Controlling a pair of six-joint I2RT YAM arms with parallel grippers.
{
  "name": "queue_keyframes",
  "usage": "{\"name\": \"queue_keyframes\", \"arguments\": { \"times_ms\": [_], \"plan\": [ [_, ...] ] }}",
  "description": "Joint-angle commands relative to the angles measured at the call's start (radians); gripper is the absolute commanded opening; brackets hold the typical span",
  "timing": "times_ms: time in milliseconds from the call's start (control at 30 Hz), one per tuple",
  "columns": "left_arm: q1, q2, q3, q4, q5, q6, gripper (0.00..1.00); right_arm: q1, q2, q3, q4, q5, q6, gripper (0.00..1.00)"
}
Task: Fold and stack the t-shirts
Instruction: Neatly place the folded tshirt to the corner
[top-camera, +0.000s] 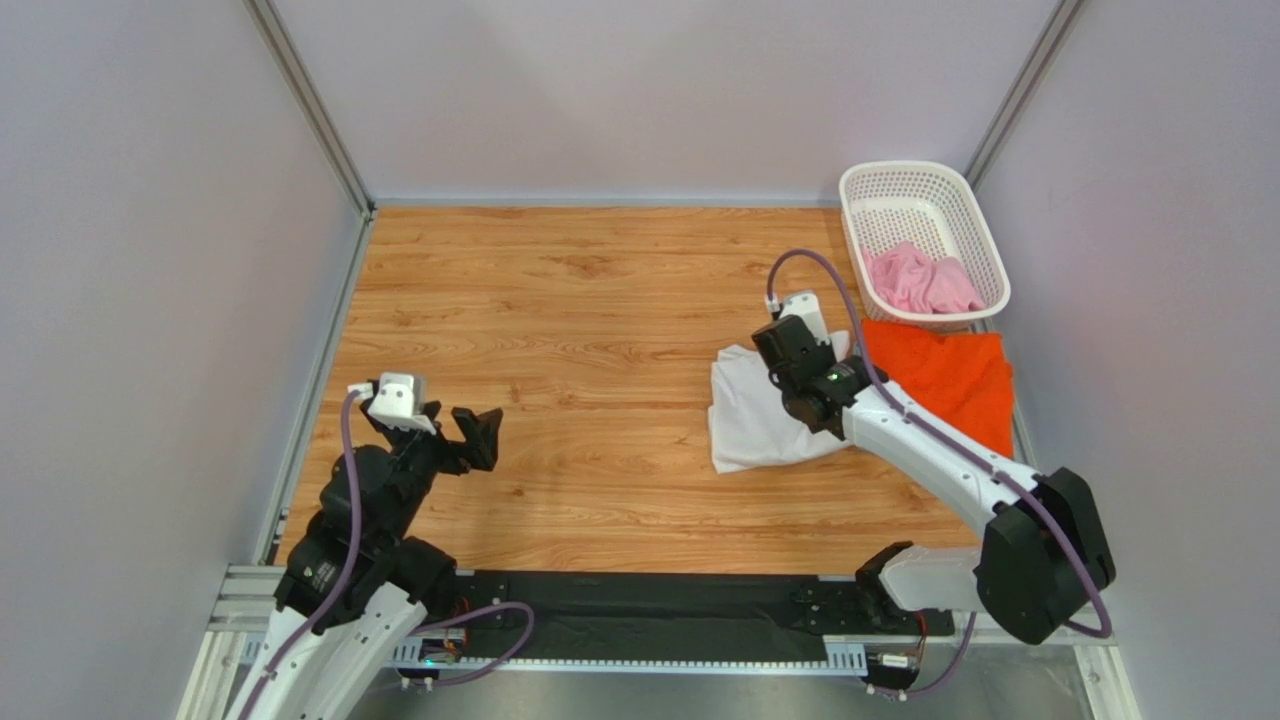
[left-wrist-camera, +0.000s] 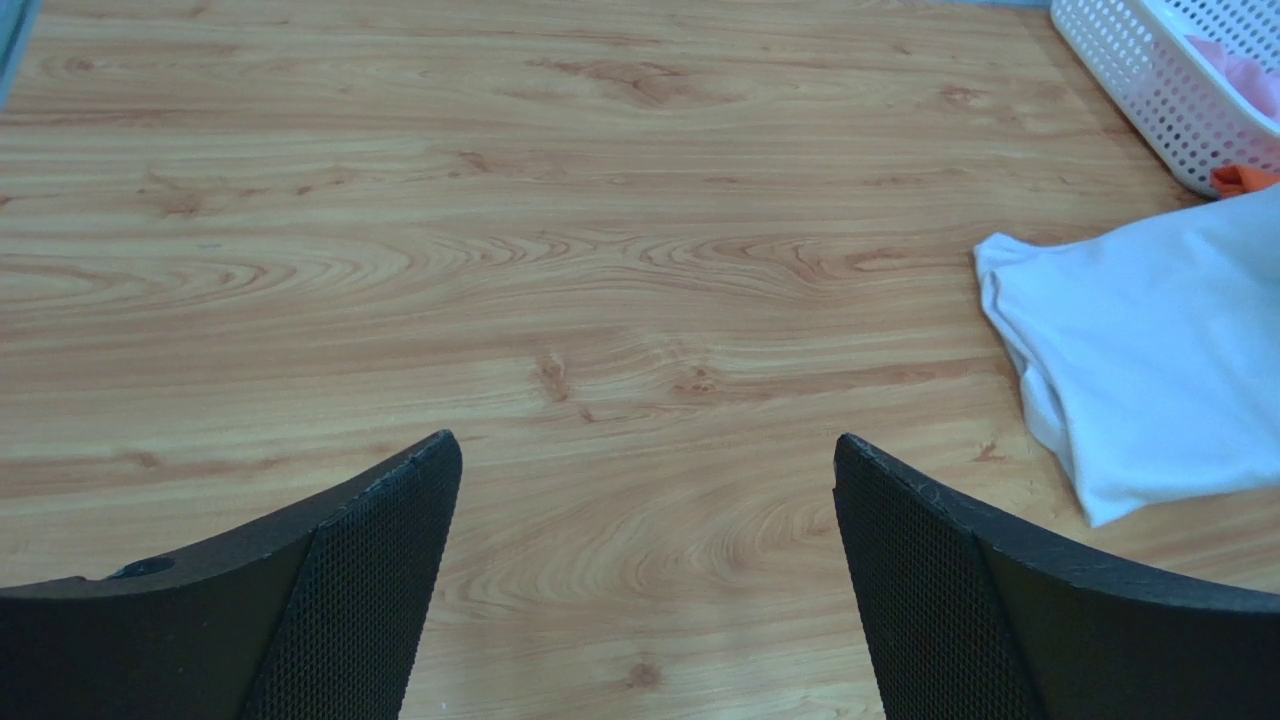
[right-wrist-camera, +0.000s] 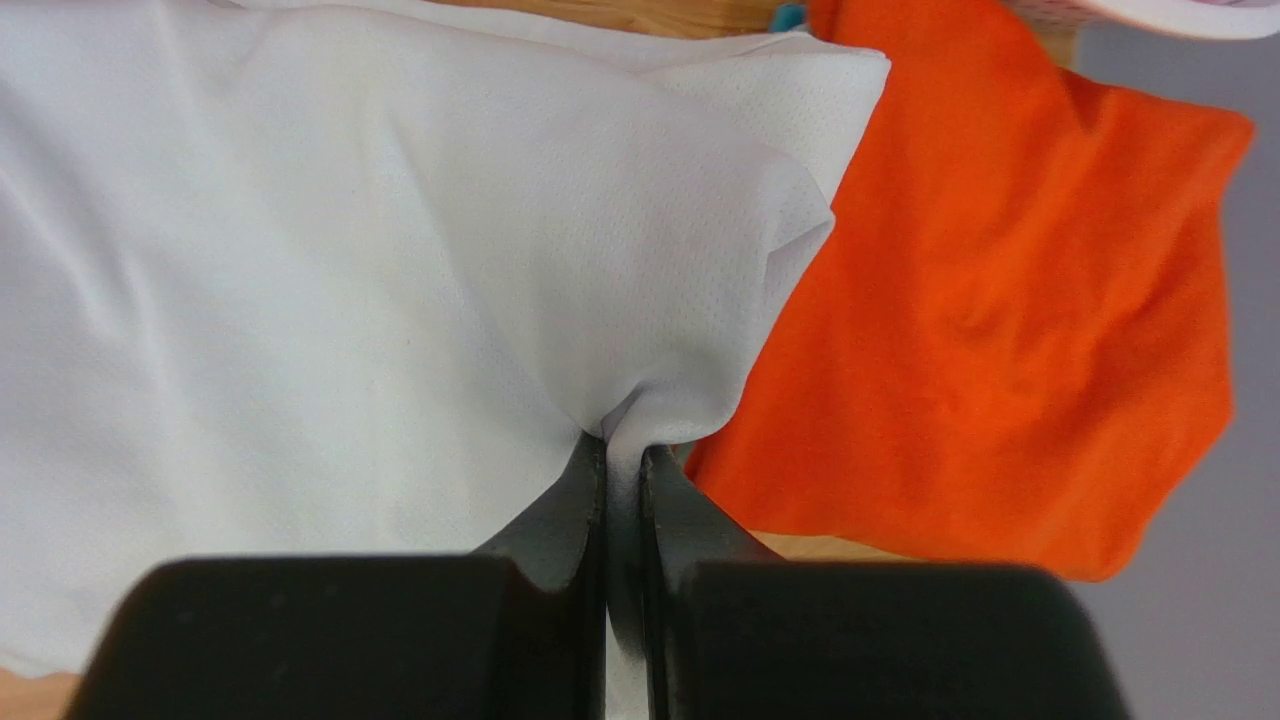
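right wrist view: the right gripper (right-wrist-camera: 624, 450) is pinched tight on a bunched-up edge of the soft white cloth t-shirt (right-wrist-camera: 346, 240), just beside the bright orange cloth t-shirt (right-wrist-camera: 992, 300).
white shirt, where: it lies partly folded on the right side of the brown wooden table (top-camera: 571, 300).
orange shirt, where: it lies spread on the table, next to the white one and just beside the white plastic basket with holes (top-camera: 902, 177).
pink shirt, where: the pale pink cloth t-shirt (top-camera: 920, 281) sits crumpled inside the basket.
left gripper: the left gripper (left-wrist-camera: 646, 450) hangs with its jaws wide apart over the wood. it holds nothing and is well apart from the shirts.
how the cloth will feel: i think it is light, thin and floppy. it will sag and wrinkle, and it may slip out of a small pinch.
where to hold: a hem or a corner looks best, with a good bite of cloth. holding two corners at once would keep it flat.
count: three t-shirts (one white, one orange, one pink), one basket, two grippers.
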Motion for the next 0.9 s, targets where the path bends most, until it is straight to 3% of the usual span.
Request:
{"name": "queue_keyframes", "arguments": {
  "times_ms": [0, 267, 867],
  "plan": [
    [0.002, -0.018, -0.008, -0.001, -0.002, 0.016, 1.0, -0.047, -0.072, 0.011, -0.014, 0.091, -0.074, 0.0],
    [0.002, -0.015, -0.008, -0.01, 0.002, 0.01, 1.0, -0.093, -0.126, 0.05, 0.02, 0.207, -0.255, 0.0],
    [0.002, -0.016, -0.006, -0.015, -0.004, 0.004, 1.0, -0.219, -0.108, 0.304, -0.23, 0.11, -0.271, 0.0]
  ]
}}
